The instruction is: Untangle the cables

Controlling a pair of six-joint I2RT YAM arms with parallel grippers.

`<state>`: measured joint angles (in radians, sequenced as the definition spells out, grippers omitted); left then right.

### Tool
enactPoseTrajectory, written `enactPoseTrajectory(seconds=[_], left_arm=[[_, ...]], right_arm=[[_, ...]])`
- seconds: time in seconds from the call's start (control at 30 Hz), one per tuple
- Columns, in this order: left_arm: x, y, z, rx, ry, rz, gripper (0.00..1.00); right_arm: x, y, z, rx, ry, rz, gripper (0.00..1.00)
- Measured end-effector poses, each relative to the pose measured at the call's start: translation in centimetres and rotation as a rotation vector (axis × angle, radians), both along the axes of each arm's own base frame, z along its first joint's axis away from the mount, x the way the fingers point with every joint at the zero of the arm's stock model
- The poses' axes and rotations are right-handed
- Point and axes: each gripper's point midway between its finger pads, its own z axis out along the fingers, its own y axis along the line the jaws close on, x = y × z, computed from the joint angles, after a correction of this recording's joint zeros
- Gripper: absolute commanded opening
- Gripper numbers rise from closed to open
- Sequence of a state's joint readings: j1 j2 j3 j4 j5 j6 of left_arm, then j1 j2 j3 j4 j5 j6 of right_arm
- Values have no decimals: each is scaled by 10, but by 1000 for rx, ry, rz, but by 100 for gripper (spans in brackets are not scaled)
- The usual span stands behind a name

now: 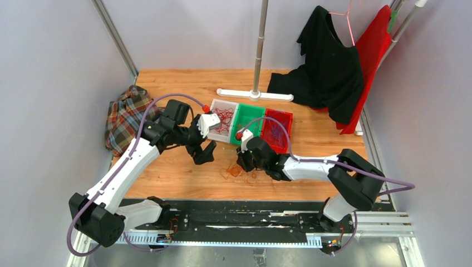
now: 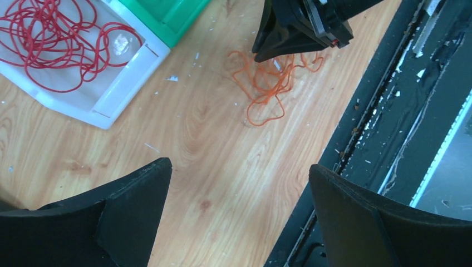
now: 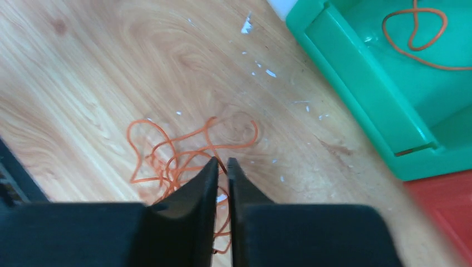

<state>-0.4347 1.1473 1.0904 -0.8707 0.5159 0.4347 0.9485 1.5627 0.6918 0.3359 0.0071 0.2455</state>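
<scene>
Right wrist: right tool (image 3: 221,163) pinches orange cables (image 3: 171,160) on table (image 3: 83,67).

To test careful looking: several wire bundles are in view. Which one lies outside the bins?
The orange bundle, on the bare table at the right hand; the red one lies in the white bin.
</scene>
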Motion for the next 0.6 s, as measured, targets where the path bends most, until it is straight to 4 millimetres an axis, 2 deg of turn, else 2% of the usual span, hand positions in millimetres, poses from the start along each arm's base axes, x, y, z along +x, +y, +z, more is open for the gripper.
enactPoseTrajectory(seconds=[0.13, 0.27, 0.43, 0.6], left_arm=[[-4, -4, 0, -27, 6, -14, 97], [-3, -11, -4, -55, 33, -35, 92], [-2, -19, -11, -75, 75, -60, 90], [-8, -27, -3, -123, 64, -123, 85]], right_arm=[[-2, 5, 20, 56, -17, 17, 1], [-7, 12, 60, 157, -49, 50, 1], [-23, 22, 101, 282, -62, 124, 1], [-38, 33, 130, 379, -39, 204, 1]])
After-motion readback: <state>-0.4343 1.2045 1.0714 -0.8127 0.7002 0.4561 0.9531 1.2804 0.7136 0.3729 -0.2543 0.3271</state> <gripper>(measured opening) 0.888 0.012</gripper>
